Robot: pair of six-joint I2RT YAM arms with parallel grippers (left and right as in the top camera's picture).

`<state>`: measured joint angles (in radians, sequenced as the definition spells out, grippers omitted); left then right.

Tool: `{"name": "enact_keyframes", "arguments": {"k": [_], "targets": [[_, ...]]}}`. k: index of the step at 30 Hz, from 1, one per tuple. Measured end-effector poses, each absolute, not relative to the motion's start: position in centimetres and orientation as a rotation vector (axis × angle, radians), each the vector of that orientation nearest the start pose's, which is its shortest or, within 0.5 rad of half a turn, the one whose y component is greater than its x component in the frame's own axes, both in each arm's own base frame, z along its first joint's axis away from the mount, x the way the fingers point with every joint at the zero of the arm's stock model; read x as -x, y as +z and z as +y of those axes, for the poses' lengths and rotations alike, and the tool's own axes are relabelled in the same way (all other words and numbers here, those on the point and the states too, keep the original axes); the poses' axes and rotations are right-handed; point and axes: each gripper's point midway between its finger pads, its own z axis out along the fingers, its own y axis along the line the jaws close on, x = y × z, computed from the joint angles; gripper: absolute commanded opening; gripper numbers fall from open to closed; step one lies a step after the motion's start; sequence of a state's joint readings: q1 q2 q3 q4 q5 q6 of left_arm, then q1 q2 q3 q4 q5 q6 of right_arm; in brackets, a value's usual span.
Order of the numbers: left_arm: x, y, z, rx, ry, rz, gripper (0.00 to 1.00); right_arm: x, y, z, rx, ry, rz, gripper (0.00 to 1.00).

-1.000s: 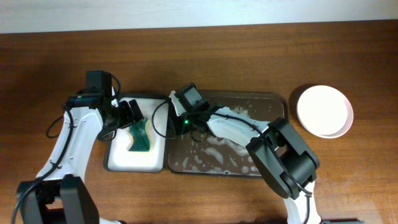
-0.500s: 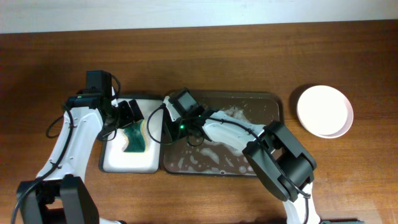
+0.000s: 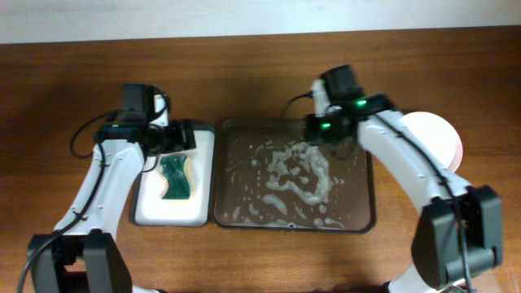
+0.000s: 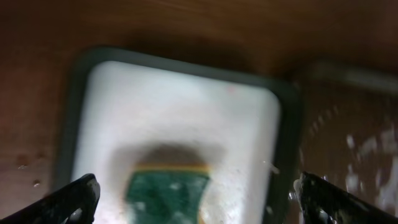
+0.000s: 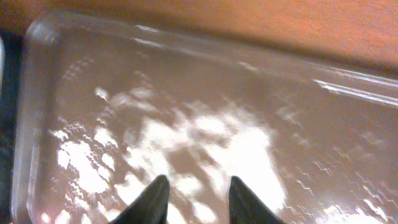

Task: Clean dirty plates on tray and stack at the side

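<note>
Plates [image 3: 444,132]: stacked just outboard of right pincer [image 5: 198,186], off the tray [image 3: 218,183] below it. Judged stiff, breakable, slippery; to be gripped at the rim. Right pincer narrowly parted, empty; left pincer [image 4: 198,186] wide apart.

Brown wooden table [image 3: 260,65] — three things directly on it. White tray [image 3: 167,210] left of centre. Dark tray [image 3: 244,191], foam-flecked, at centre, just beside white tray's right side. Plates [image 3: 446,140] near dark tray's far right corner — pale, partly hidden.

The desk [image 3: 244,73] is showing smooth wood grain; the tray [image 3: 352,205] is gleaming glossy under wet foam.
</note>
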<state>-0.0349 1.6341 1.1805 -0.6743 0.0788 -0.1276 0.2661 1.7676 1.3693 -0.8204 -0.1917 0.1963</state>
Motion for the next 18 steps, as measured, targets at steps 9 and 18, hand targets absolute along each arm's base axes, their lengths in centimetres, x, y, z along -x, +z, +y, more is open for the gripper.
{"name": "enact_keyframes", "arguments": {"k": [9, 18], "targets": [[-28.9, 7.9, -4.2, 0.092, -0.129, 3.115, 1.0, -30.8, 10.9, 3.8, -0.213, 0.279, 3.127, 0.8], [-26.2, 10.3, -3.9, 0.13, -0.143, 3.044, 1.0, -27.7, 15.4, 3.2, -0.106, 0.277, 2.902, 0.99]]}}
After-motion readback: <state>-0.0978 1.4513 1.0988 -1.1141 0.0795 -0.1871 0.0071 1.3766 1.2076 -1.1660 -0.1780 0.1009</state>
